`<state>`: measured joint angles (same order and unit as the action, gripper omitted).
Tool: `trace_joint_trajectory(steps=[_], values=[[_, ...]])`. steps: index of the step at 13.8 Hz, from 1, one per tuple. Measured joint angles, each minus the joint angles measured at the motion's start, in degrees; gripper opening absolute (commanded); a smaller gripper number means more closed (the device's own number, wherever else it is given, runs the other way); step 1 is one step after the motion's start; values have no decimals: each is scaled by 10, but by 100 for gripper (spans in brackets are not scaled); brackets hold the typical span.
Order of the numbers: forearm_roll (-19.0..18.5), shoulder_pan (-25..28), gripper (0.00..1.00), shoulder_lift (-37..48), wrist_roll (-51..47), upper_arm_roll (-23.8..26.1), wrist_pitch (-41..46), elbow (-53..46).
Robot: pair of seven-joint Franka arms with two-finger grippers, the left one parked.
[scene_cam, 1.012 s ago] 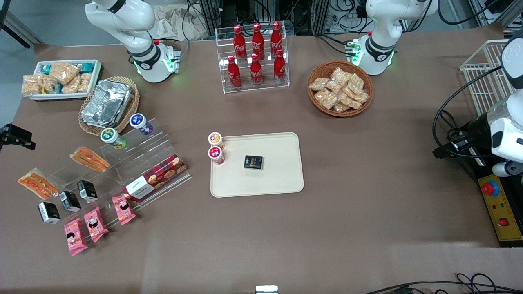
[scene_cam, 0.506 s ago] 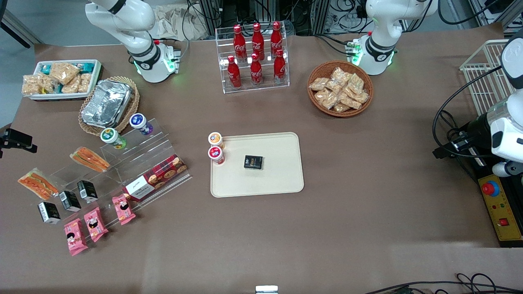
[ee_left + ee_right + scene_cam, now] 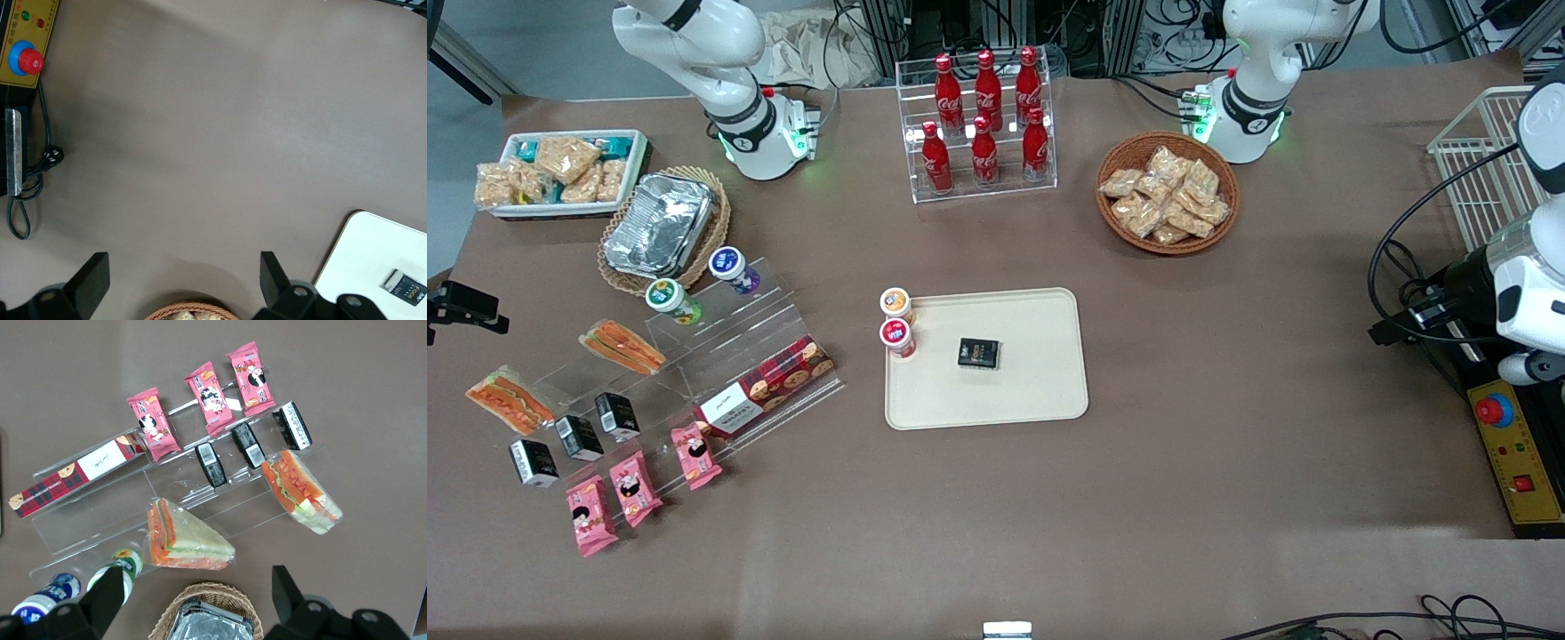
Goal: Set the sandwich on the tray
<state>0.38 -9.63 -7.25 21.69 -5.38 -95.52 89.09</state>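
While hand [image 3: 193,600] hovers open, wrapped sandwich [image 3: 187,539] shows orange-green stripes.

Two sandwiches [image 3: 623,347] [image 3: 509,400] are lying at the clear rack [image 3: 729,342], six cola bottles [image 3: 984,116] are standing together, and three pink snack packs [image 3: 637,487] and three black boxes [image 3: 580,437] are sitting along the rack. One tray [image 3: 1040,400] is carrying a fourth black box [image 3: 978,353], with two cups [image 3: 897,338] standing at its edge. One gripper [image 3: 197,593] is hovering above the sandwiches, jaws apart.
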Motion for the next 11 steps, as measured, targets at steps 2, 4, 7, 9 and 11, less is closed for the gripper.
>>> trace_joint_trajectory(steps=[2,4,7,9,11], values=[[-12,0,99,-10,0,-2,-7,0],[-21,-3,99,-20,-4,-6,-20,0],[1,-18,99,-26,-105,-18,-23,0],[10,-26,99,-29,-228,-21,-24,0],[10,-28,98,-32,-347,-21,-27,0]])
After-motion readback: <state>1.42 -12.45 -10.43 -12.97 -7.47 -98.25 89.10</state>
